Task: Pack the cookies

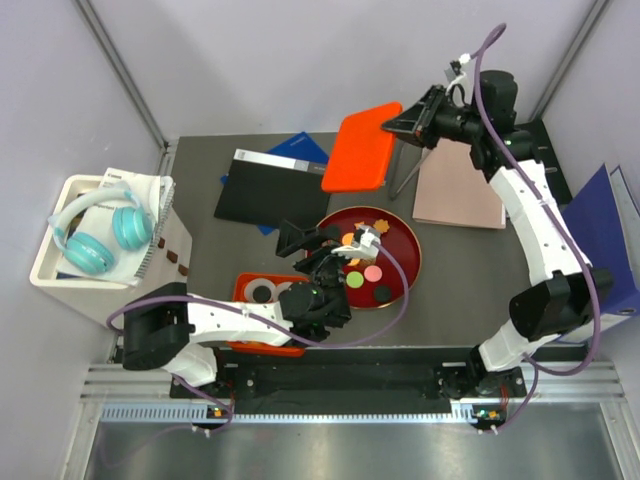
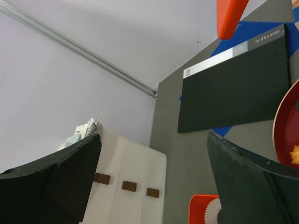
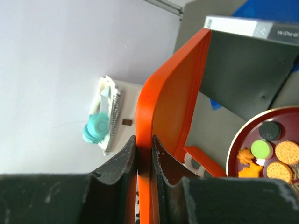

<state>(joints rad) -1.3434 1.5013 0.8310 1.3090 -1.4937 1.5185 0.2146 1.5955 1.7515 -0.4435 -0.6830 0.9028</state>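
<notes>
on black folder (image 2: 233,84), label "clip file a4"; l pincer (image 2: 154,135) spread, r pincer (image 3: 144,138) tight on orange lid (image 3: 180,88)

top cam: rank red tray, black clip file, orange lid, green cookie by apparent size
1. red tray, largest.
2. black clip file.
3. orange lid. The lid is held up off the table by the right gripper, nearer the camera.
4. green cookie, by far the smallest.

Green, pink, black cookies (image 1: 373,272); orange lid (image 1: 362,148)
</notes>
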